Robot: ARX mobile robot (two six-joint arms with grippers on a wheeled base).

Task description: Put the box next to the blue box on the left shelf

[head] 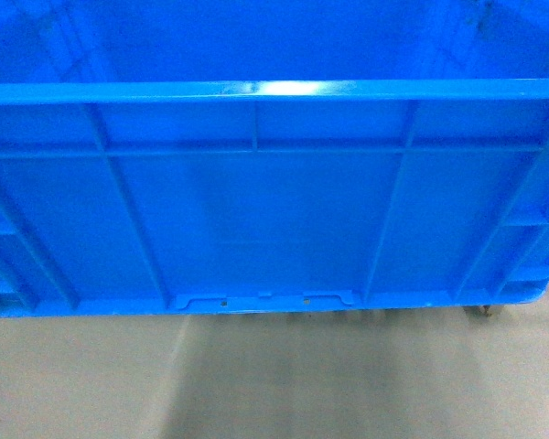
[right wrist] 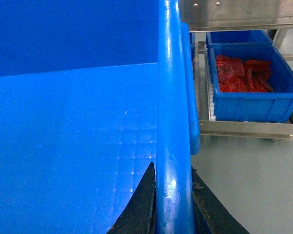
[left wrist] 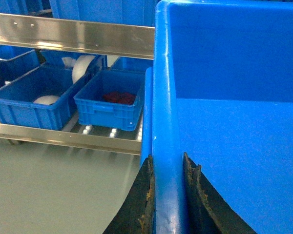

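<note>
Filling almost the whole head view, the box (head: 256, 210) hangs close before the camera, its ribbed long side facing the robot and grey floor (head: 274, 384) below it. Each arm grips one end rim: the left gripper (left wrist: 168, 195) has its dark fingers (left wrist: 145, 200) pinched on either side of the thick rim, and the right gripper (right wrist: 172, 200) clamps the opposite rim the same way. Just beyond the box stands a steel shelf (left wrist: 68, 136) with roller rails, holding smaller blue bins (left wrist: 110, 100); one on the right (right wrist: 256, 95) holds red items. To carry on well, I judge the arms should keep the box level, both grips equally firm, and bring it in square to the rails so the bottom edge clears the front lip before it is lowered beside the neighbouring bin. Hidden here: the box's own bulk blocks the head view of the shelf, and which bin is the target, or the free gap beside it, cannot be made out.
</note>
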